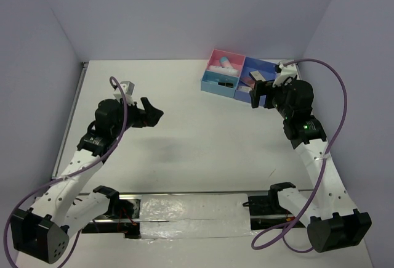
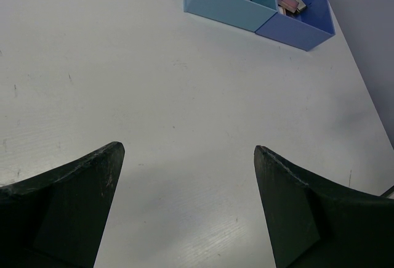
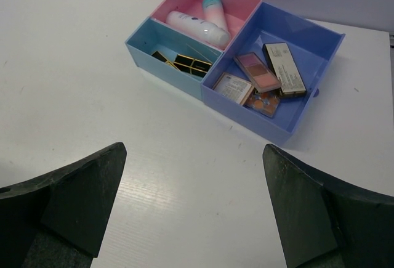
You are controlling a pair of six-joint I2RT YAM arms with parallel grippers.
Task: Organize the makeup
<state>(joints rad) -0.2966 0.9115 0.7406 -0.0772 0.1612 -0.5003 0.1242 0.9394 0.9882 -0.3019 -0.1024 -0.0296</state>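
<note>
All the makeup lies in the compartment box [image 3: 246,117] at the table's far right. In the right wrist view, two white tubes [image 3: 197,26] lie in the pink compartment, one with a teal cap. Black-and-gold lipsticks [image 3: 184,63] lie in the light blue compartment. Several flat palettes [image 3: 265,77] lie in the dark blue compartment. My right gripper [image 3: 194,150] is open and empty, held above the table just in front of the box. My left gripper [image 2: 188,148] is open and empty over bare table, well to the left of the box [image 2: 228,6].
The box [image 1: 217,87] stands near the back right corner, close to the right wall. The right gripper [image 1: 261,95] hangs at its near right side. The left gripper [image 1: 155,113] is at mid left. A metal rail runs along the table's near edge.
</note>
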